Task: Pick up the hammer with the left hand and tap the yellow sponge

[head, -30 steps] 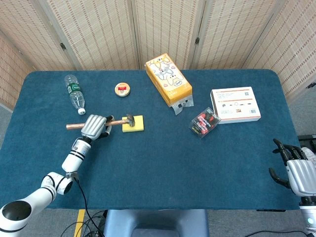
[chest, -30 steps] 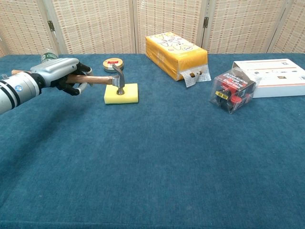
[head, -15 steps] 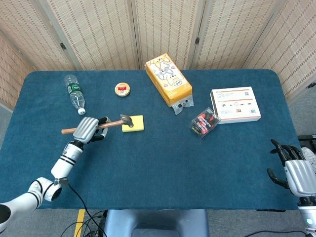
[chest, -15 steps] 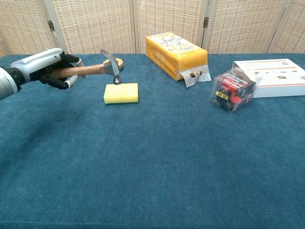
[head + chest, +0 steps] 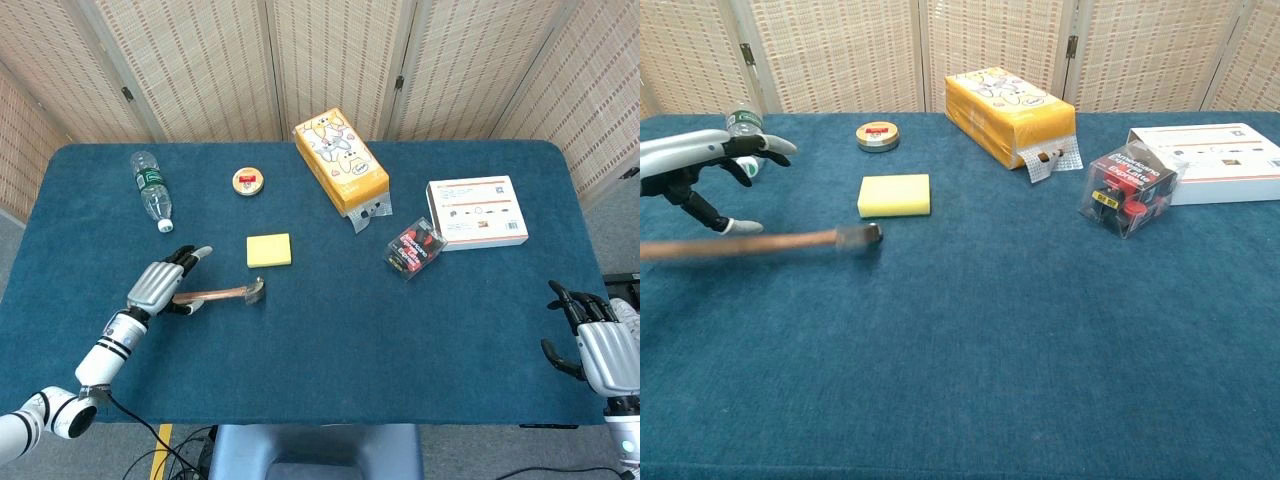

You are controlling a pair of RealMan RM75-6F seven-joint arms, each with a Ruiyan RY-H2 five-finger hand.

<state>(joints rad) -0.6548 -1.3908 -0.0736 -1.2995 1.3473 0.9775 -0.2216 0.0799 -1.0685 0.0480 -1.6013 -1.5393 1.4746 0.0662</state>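
Head view first. What do you see of the left hand?

— The left hand (image 5: 160, 285) is low over the blue table (image 5: 320, 350), near its left front part, fingers spread apart and holding nothing. The hammer (image 5: 222, 293) lies just to its right, wooden handle running toward the hand, metal head pointing away. Whether the handle touches a fingertip I cannot tell.

— And the yellow sponge?

— The yellow sponge (image 5: 269, 250) lies flat just behind the hammer head, apart from it. Further back are a clear water bottle (image 5: 151, 189) on its side, a small round tin (image 5: 248, 181) and an orange carton (image 5: 340, 160). To the right sit a dark clear-packed item (image 5: 413, 249) and a white box (image 5: 477, 212).

— The right hand?

— The right hand (image 5: 598, 345) is at the front right edge of the table, fingers apart and lightly curled, holding nothing.

— Now the chest view.

— The left hand (image 5: 702, 165) enters from the left edge, fingers splayed and free. The hammer (image 5: 760, 243) shows blurred below it, stretched across the cloth, its head in front of the yellow sponge (image 5: 894, 195) and not touching it. The round tin (image 5: 877, 137) stands behind the sponge, the orange carton (image 5: 1010, 115) to the right of it, then the clear-packed item (image 5: 1128, 188) and the white box (image 5: 1215, 160). The right hand does not show here.
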